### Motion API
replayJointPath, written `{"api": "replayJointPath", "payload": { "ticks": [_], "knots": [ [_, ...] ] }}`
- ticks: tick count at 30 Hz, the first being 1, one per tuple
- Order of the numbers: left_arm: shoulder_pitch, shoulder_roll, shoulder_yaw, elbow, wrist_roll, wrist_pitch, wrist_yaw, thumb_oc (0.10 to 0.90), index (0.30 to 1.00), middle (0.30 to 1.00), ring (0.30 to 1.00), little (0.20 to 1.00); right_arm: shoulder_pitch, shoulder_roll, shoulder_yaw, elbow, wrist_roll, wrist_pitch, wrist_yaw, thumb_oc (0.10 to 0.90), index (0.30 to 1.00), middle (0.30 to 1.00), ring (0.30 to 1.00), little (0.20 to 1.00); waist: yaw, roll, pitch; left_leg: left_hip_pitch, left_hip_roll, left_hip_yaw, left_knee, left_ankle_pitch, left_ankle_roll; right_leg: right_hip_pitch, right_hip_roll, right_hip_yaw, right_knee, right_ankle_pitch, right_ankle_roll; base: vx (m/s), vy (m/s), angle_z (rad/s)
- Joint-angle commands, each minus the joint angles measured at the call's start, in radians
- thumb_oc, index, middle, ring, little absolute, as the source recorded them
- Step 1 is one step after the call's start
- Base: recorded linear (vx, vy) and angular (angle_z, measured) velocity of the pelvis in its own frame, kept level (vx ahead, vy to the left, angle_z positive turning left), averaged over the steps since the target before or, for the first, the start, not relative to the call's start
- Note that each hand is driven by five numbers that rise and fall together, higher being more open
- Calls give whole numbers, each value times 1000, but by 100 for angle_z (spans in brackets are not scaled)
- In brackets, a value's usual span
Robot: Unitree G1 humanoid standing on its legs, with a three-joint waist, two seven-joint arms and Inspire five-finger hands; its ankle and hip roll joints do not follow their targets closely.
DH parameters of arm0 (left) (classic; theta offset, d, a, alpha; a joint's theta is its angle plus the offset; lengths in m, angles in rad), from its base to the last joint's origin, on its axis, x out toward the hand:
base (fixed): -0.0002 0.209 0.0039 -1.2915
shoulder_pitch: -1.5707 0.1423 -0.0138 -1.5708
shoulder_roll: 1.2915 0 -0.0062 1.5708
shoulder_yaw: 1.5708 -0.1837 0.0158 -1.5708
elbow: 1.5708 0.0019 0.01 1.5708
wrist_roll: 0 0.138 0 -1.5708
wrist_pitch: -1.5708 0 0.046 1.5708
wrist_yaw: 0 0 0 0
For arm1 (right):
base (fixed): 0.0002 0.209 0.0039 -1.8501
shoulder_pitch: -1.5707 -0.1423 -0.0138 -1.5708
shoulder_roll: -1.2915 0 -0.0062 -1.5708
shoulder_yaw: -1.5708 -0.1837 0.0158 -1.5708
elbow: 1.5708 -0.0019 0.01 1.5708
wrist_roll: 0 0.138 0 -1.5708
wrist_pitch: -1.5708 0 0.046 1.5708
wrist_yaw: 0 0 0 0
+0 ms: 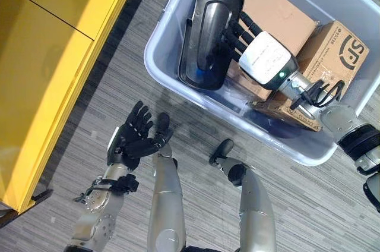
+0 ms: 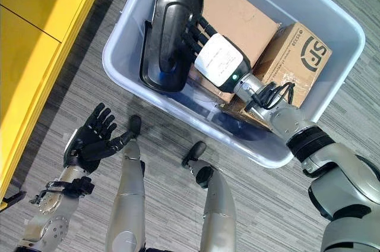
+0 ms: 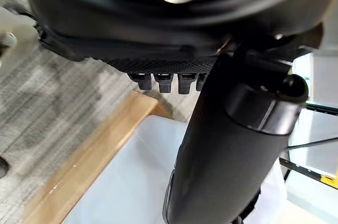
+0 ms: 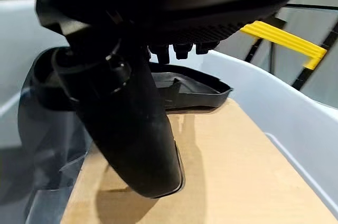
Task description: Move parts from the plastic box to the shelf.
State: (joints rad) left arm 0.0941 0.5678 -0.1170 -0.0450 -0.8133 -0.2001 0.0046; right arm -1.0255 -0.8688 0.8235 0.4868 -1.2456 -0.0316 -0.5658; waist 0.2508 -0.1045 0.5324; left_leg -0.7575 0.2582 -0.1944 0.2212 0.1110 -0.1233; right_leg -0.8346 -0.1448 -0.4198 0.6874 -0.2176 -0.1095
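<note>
Parts, item one: black moulded plastic part [image 1: 209, 26], long and shell-shaped, in the upper centre of the frame. It lies broad side up inside the plastic box [image 1: 163, 62], along the box's left wall, which I judge leaves its upper face open to a grasp.

Item two: large flat cardboard box [image 1: 279, 11], lying in the plastic box just right of the black part. Item three: smaller cardboard box [image 1: 335, 50], printed, at the right end, touching the first.

Right hand [image 2: 196, 32]: reaching into the plastic box from the lower right, fingers extended against the black part's upper face, thumb [image 4: 132, 145] hanging over the flat cardboard. The fingers have not closed on the part.

Left hand [image 1: 138, 136]: lower left of the frame, over the grey floor [image 1: 89, 115], palm up, fingers spread, holding nothing; I read it as waiting.

Shelf: yellow surface [image 1: 47, 56] along the left edge, nothing placed on it that I can see.
</note>
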Motion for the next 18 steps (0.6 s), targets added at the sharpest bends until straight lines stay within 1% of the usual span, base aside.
{"api": "replayJointPath", "payload": {
  "ticks": [1, 6, 9, 10, 12, 14, 15, 18],
  "knots": [
    [1, -15, 0, -100, 14, -86, -46, 900, 1000, 1000, 1000, 1000, -132, -46, -20, -8, -31, 111, -104, 900, 1000, 1000, 1000, 1000, 11, 29, -12, -25, 34, 54, 20, 79, 13, 93, 32, 74, 1, 32, 106, 13, -6, 3],
    [0, -22, -3, -105, 20, -80, -59, 900, 1000, 1000, 1000, 1000, -147, -31, -1, -4, -77, 111, -74, 900, 1000, 1000, 1000, 1000, 16, 33, -12, -41, 33, 50, 24, 82, 12, 77, 25, 69, 14, 27, 105, 0, 0, 0],
    [-4, -20, -4, -95, 9, -84, -60, 900, 1000, 1000, 1000, 1000, -172, -24, 17, 10, -61, 109, -38, 900, 1000, 1000, 1000, 1000, 19, 36, -12, -48, 31, 52, 29, 80, 14, 69, 21, 68, 23, 24, 104, 0, 0, 0],
    [-8, -19, -5, -92, 8, -83, -60, 900, 1000, 1000, 1000, 1000, -185, -20, 28, 23, -60, 95, -27, 900, 1000, 1000, 1000, 1000, 20, 37, -12, -52, 28, 50, 33, 78, 15, 66, 21, 68, 24, 22, 103, 0, 0, 0],
    [-12, -20, -4, -93, 5, -75, -70, 900, 1000, 1000, 1000, 1000, -184, -18, 41, 23, -74, 94, -6, 900, 1000, 1000, 1000, 1000, 21, 38, -12, -60, 24, 49, 39, 79, 14, 62, 21, 63, 27, 22, 102, 11, -12, 6],
    [-9, -18, -8, -97, 22, -72, -80, 900, 1000, 1000, 1000, 1000, -173, -16, 47, 41, -76, 104, -11, 900, 1000, 1000, 1000, 1000, 25, 38, -12, -71, 21, 46, 46, 79, 14, 59, 19, 57, 27, 24, 101, 19, -49, 8],
    [-6, -16, -8, -92, 23, -79, -93, 900, 1000, 1000, 1000, 1000, -170, -14, 54, 59, -101, 99, -13, 900, 1000, 1000, 1000, 1000, 28, 38, -12, -73, 20, 54, 49, 75, 18, 56, 16, 53, 33, 22, 103, 20, -37, 7],
    [-13, -13, -7, -89, 19, -84, -85, 900, 1000, 1000, 1000, 1000, -178, -11, 65, 83, -138, 96, -12, 900, 1000, 1000, 1000, 1000, 26, 43, -12, -90, 24, 68, 77, 65, 19, 43, 0, 41, 52, 18, 103, 5, -6, 2]
  ]
}}
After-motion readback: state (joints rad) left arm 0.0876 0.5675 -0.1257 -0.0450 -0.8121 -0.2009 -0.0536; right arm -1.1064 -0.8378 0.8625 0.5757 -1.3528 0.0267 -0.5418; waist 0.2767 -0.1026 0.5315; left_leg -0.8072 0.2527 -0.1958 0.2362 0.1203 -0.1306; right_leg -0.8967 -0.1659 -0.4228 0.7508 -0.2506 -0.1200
